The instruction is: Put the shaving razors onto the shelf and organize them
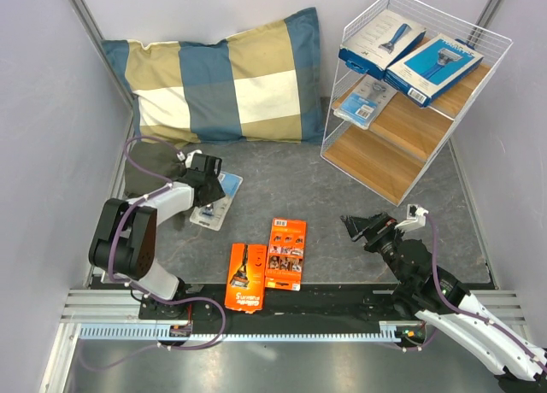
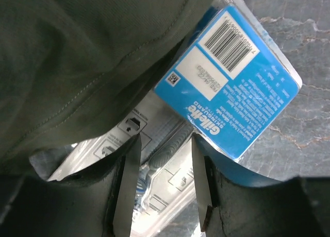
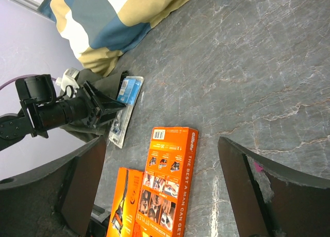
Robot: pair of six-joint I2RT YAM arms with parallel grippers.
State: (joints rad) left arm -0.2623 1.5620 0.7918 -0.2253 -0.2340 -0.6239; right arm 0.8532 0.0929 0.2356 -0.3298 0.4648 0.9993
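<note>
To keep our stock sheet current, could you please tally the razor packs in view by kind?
Blue boxes: 2
Clear blister packs: 2
Orange cards: 2
Total: 6

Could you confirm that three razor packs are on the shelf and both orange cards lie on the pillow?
Not quite: the top view shows both orange cards lying on the grey table, not on the pillow. Three razor packs are indeed on the shelf.
</note>
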